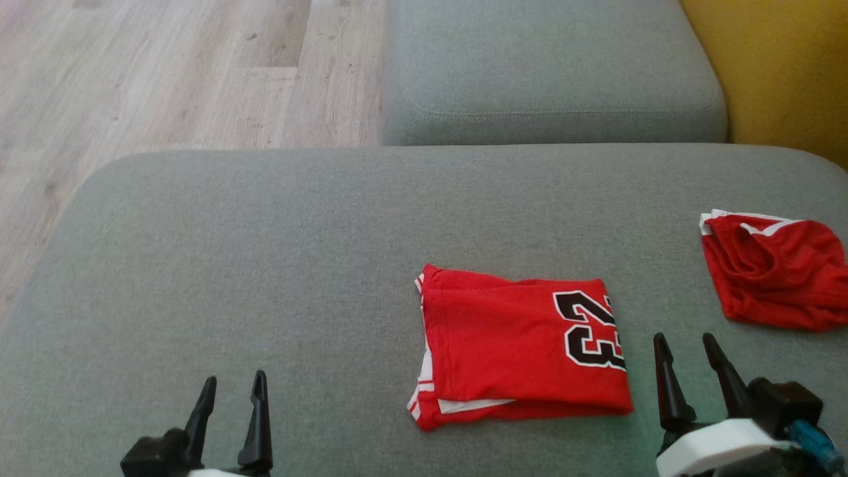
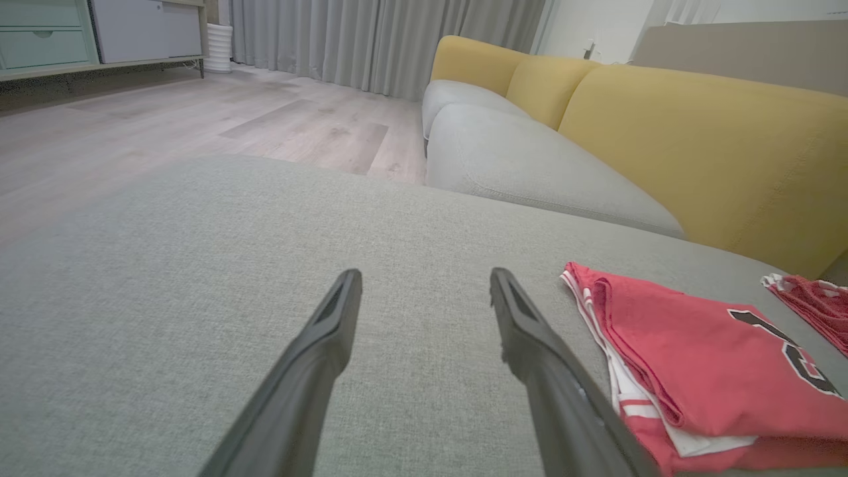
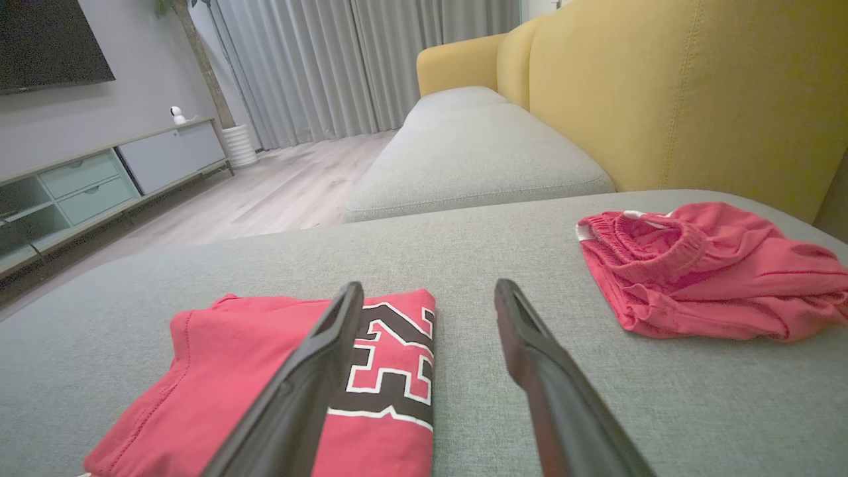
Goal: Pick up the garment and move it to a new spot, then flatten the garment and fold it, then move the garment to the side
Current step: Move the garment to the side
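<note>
You held the left tool [image 1: 235, 375] and right tool [image 1: 682, 336] open and empty either side of the folded jersey [image 1: 523, 351], seemingly poised to shift it aside.

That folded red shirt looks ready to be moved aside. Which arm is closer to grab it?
Probably the right: the right gripper, open, sits just beside the folded shirt; the left gripper is farther off across the cushion.
</note>
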